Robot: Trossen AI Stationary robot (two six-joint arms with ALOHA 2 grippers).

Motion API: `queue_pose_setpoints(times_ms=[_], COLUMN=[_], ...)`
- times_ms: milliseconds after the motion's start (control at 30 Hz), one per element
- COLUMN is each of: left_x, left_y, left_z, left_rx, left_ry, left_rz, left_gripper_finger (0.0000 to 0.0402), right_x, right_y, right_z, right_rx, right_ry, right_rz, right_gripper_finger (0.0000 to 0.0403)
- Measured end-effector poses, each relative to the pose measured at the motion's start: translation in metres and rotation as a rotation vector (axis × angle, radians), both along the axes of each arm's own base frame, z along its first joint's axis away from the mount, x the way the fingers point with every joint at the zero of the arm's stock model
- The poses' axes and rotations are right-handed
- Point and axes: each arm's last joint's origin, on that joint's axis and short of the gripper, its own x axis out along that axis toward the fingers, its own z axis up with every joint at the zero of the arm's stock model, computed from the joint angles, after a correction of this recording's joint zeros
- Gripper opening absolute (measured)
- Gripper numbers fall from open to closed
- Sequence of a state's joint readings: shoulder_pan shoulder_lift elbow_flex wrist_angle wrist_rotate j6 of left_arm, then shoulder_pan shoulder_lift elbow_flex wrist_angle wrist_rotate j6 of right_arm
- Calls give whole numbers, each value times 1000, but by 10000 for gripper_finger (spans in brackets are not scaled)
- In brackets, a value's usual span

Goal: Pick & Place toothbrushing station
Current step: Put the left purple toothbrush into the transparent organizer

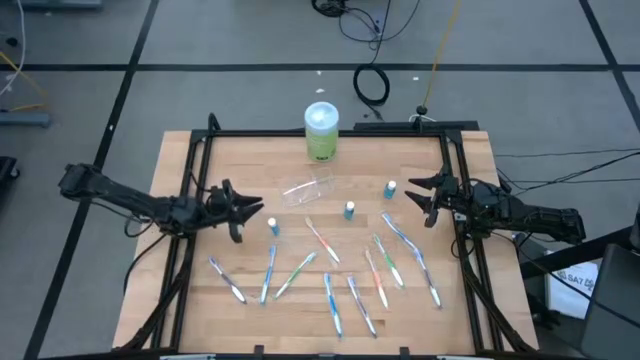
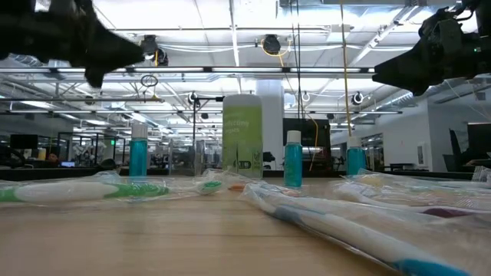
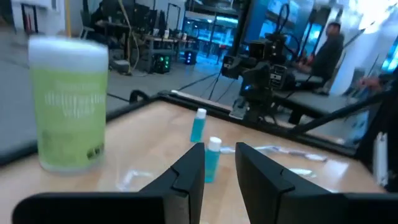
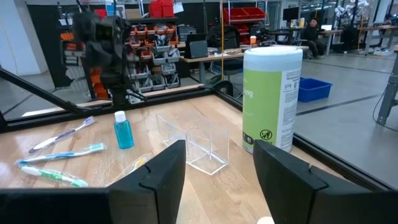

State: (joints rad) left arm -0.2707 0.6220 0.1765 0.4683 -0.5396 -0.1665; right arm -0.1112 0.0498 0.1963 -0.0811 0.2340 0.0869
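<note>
The clear plastic holder stands on the wooden table, in front of the green container; it also shows in the right wrist view (image 4: 194, 147). Three small teal tubes (image 1: 272, 227) (image 1: 349, 210) (image 1: 389, 189) stand upright around it. Several slim multicoloured toothbrushes (image 1: 330, 272) lie scattered flat over the table's near half. My left gripper (image 1: 256, 206) hovers open at the table's left side, pointing toward the holder. My right gripper (image 1: 412, 192) hovers open at the right side, by the rightmost tube. Both are empty.
A tall green cylindrical container with a pale lid (image 1: 321, 131) stands at the table's far edge, behind the holder. A black frame (image 1: 330, 133) runs round the table. Cables (image 1: 372, 84) lie on the floor beyond. People sit in the room behind (image 3: 326, 46).
</note>
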Motion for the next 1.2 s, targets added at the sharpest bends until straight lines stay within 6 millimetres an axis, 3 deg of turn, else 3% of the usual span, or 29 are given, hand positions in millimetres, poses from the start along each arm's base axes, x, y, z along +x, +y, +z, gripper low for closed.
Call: queue_pose_setpoints(times_ms=[267,367,567,833,1200], left_x=[4,2,1,0,0], left_y=[0,0,0,2,2], left_z=[72,84,89,90,88], left_rx=[167,187,190,369,318], left_ry=[99,115,111,165,166], left_rz=[12,10,25,90,80], left_gripper_finger=[95,95,95,95,95], right_x=[0,0,2,3,2], right_y=[0,0,0,0,-2], right_z=[0,0,-2,-2,-2], right_rx=[2,88,233,128,143], right_ry=[-3,-33,-62,-17,-27], right_rz=[2,1,-5,-9,-53], right_gripper_finger=[181,181,181,181,180])
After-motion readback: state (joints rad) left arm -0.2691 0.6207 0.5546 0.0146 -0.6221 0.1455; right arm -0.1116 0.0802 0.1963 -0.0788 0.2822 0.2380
